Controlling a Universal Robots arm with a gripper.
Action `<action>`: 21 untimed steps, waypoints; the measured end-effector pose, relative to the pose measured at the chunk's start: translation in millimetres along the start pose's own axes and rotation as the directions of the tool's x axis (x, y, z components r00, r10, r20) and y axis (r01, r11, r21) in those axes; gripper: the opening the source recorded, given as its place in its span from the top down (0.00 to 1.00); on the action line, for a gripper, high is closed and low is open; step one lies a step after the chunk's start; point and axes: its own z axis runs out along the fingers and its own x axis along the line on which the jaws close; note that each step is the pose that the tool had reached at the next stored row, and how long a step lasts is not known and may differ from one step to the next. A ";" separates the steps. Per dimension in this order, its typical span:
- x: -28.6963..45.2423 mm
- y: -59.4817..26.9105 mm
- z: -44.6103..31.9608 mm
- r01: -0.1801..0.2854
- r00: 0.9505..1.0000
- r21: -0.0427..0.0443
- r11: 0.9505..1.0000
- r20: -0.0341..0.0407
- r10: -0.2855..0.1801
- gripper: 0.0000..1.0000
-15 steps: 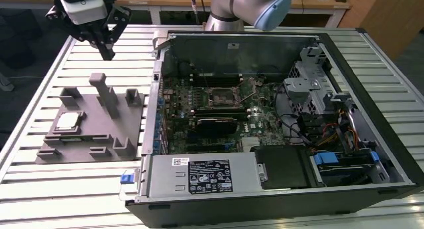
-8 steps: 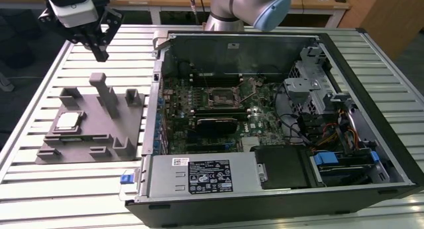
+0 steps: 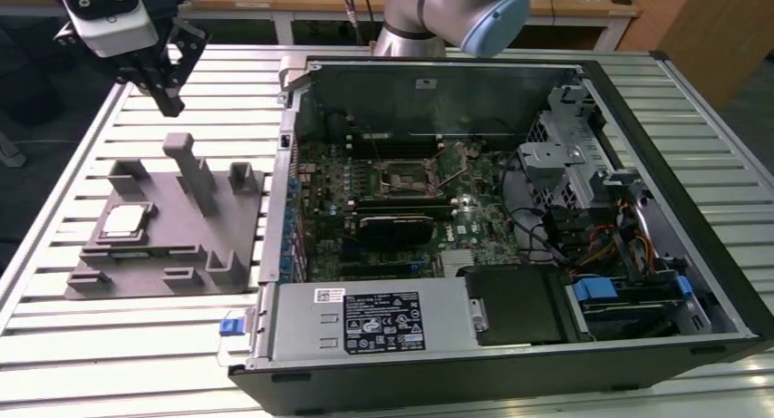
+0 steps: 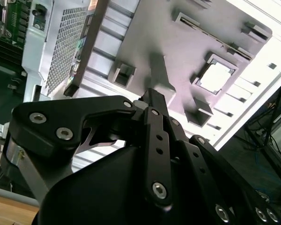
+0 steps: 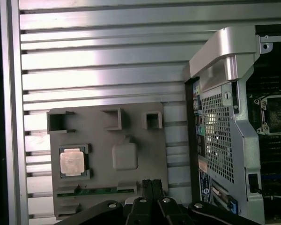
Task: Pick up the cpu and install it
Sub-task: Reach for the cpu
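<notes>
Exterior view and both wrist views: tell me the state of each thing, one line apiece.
computer case: lying on its side, side panel off.
cpu socket: appears empty.
grey tray: flat, beside the computer case.
cpu: lying flat in a recess of the grey tray, not held.
gripper: shut, empty, raised above the grey tray.

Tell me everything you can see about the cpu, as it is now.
The cpu is a small, flat, square chip with a pale silvery metal top and a thin darker rim. It lies flat, top up, in a square recess of the grey tray, near its upright posts. The claw is apart from it.
</notes>
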 end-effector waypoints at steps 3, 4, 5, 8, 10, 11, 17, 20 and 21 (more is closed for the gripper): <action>6.8 -0.4 2.4 0.000 1.000 0.000 1.000 0.000 0.000 0.89; 8.9 -0.5 3.2 0.000 1.000 0.000 1.000 0.000 0.000 0.89; 10.7 -0.5 4.1 0.000 1.000 0.000 1.000 0.000 0.000 0.89; 16.1 -0.5 6.7 0.000 1.000 0.000 1.000 0.000 0.000 0.89; 19.7 -0.5 8.4 0.000 1.000 0.000 1.000 0.000 0.000 0.89; 21.4 -0.5 9.3 0.000 1.000 0.000 1.000 0.000 0.000 0.89; 32.0 -0.5 14.5 0.000 1.000 0.000 1.000 0.000 0.000 0.89; 38.1 -0.6 17.0 0.000 1.000 0.000 1.000 0.000 0.000 0.89; 40.2 -0.6 17.9 -0.001 1.000 0.000 1.000 0.000 0.001 0.89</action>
